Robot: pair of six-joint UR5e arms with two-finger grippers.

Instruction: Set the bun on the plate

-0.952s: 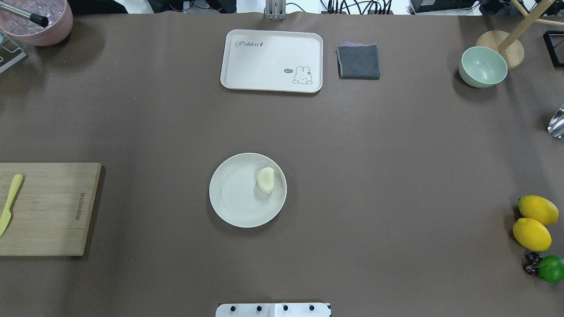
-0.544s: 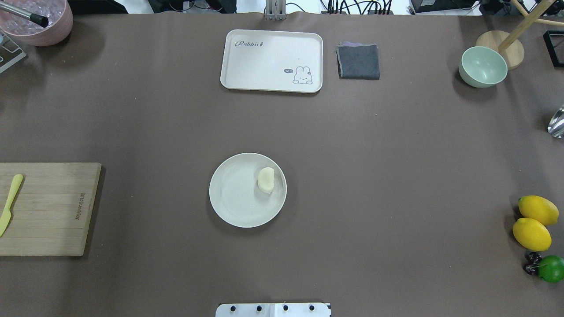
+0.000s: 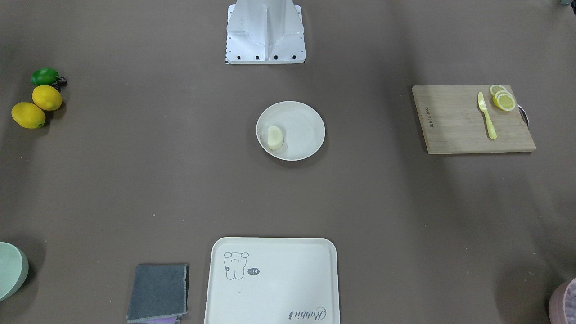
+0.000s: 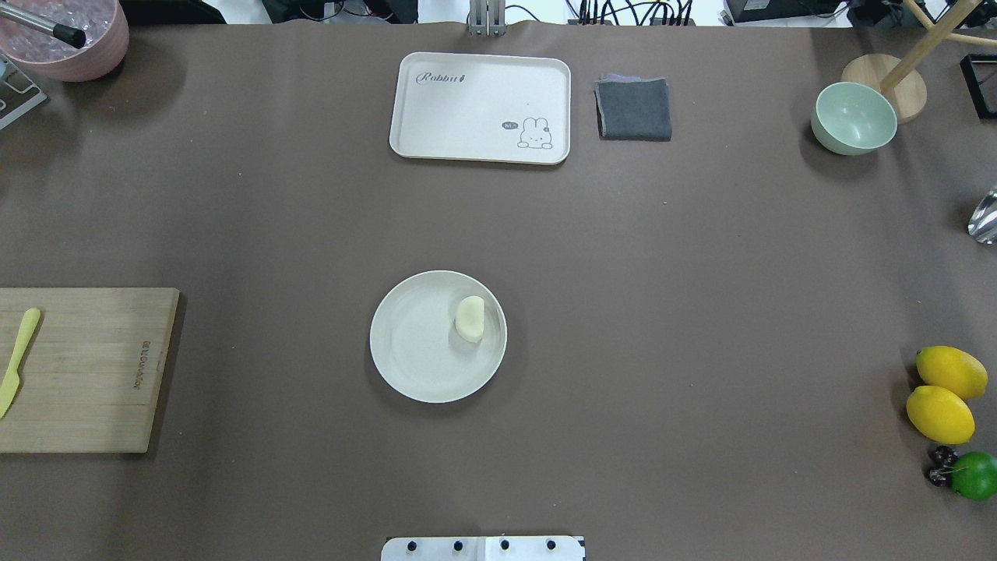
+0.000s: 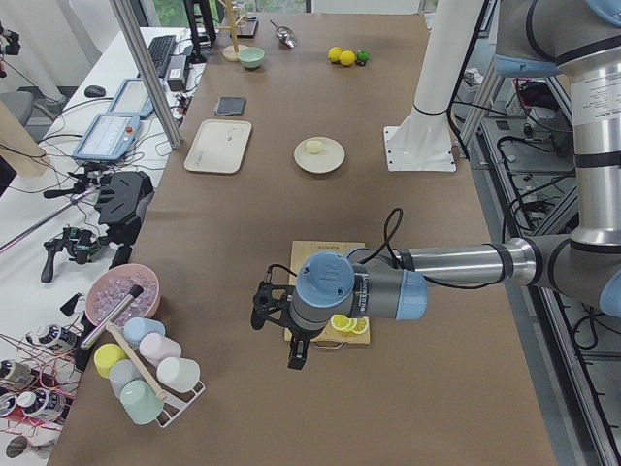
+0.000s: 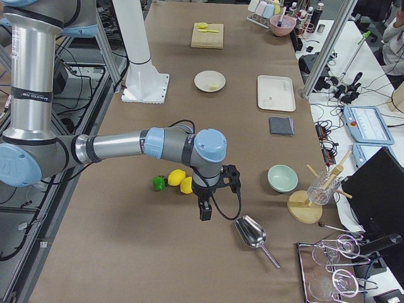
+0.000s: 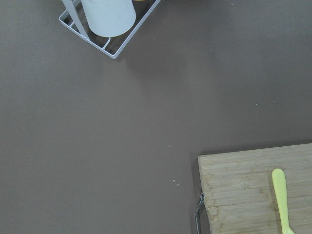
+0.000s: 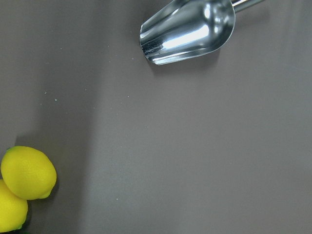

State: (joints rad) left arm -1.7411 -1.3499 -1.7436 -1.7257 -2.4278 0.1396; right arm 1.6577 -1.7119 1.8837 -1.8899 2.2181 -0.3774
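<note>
The counter point(image 4: 701, 273) wears a matt brown, paper-like sheet; the plate point(image 4: 413, 351) and tray point(image 4: 467, 101) look like matt cream plastic, the bun point(image 4: 470, 318) smooth. The left cutting board point(image 4: 86, 374) is bare grained wood, its knife point(image 4: 17, 358) pale yellow plastic, the far cloth point(image 4: 634, 109) dark grey fabric. The scoop point(image 8: 187, 31) is mirror-bright polished metal; the lemon point(image 8: 28, 171) near it has dimpled, slightly glossy skin.

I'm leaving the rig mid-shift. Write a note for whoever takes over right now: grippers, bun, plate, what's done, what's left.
Left gripper: above the table's left end by the wooden cutting board; open.
Right gripper: above the right end near the yellow lemons; open too.
The small pale cream bun lies on the round cream-white plate, towards its right rim, clear of both arms.
Done: bun on plate.
Left: seemingly nothing.
</note>
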